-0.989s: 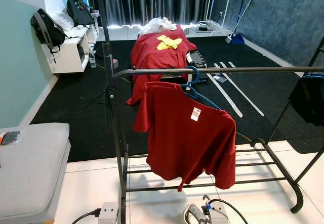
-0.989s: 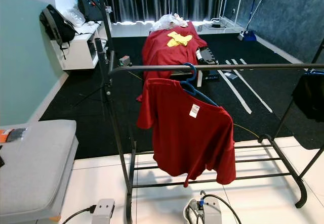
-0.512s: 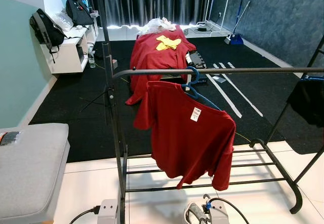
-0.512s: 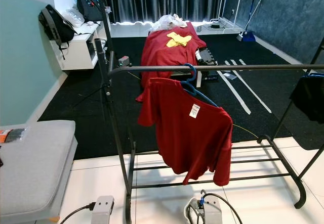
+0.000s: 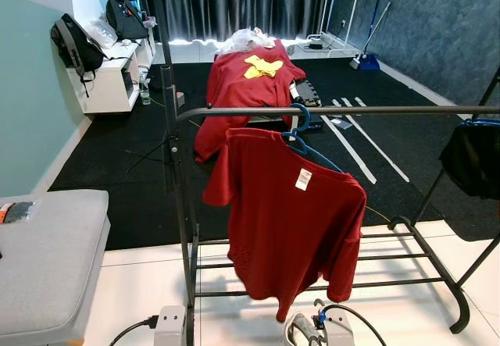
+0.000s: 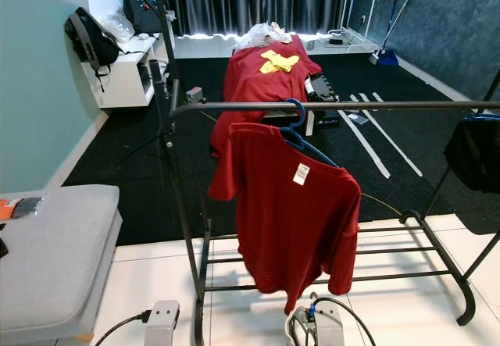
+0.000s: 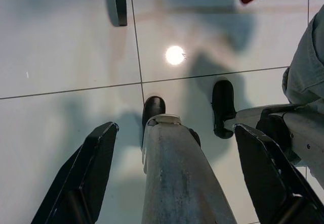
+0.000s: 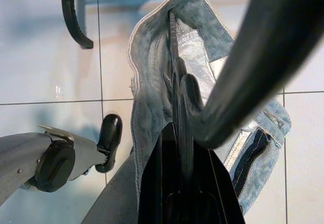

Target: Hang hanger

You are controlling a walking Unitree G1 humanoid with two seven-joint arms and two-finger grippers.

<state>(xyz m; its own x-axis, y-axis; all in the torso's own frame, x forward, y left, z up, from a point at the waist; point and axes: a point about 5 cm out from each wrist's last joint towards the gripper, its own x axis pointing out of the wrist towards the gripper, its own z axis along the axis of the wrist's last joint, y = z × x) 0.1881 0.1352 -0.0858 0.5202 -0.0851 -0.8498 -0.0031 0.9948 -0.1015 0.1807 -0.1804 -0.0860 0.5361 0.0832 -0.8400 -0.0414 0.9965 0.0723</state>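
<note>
the right gripper (image 8: pixel 178 133) points down at the white tile floor (image 8: pixel 40 47), its black fingers closed on the dark hook of a hanger (image 8: pixel 178 90) that carries a light blue denim garment (image 8: pixel 152 82); the hanger's arms lie inside the fabric and cannot be made out, and a thick dark blurred bar (image 8: pixel 253 52) crosses in front of the garment's far side. the visible hook stands in line with the fingers, so the hanger's neck runs along the gripper's own axis, with the garment hanging away below it toward the floor. the left gripper (image 7: pixel 174 171) also faces the floor, fingers spread wide with nothing between them, and a silver leg (image 7: pixel 177 178) sits between the fingers in that view. ahead of the robot a black clothes rack (image 5: pixel 312 111) has its top rail running left to right. a blue hanger (image 5: pixel 299 131) hooks over that rail and holds a red t-shirt (image 5: pixel 293 213) with a white tag at the neck; most of this hanger is hidden inside the shirt. a dark garment (image 5: pixel 473 155) hangs at the rail's right end and is cut off by the frame edge. a grey cushioned seat (image 5: pixel 47 260) is cut off at the lower left. beyond the rack, a red cloth (image 5: pixel 242 80) with a yellow piece on it covers a long bench on the black carpet.
</note>
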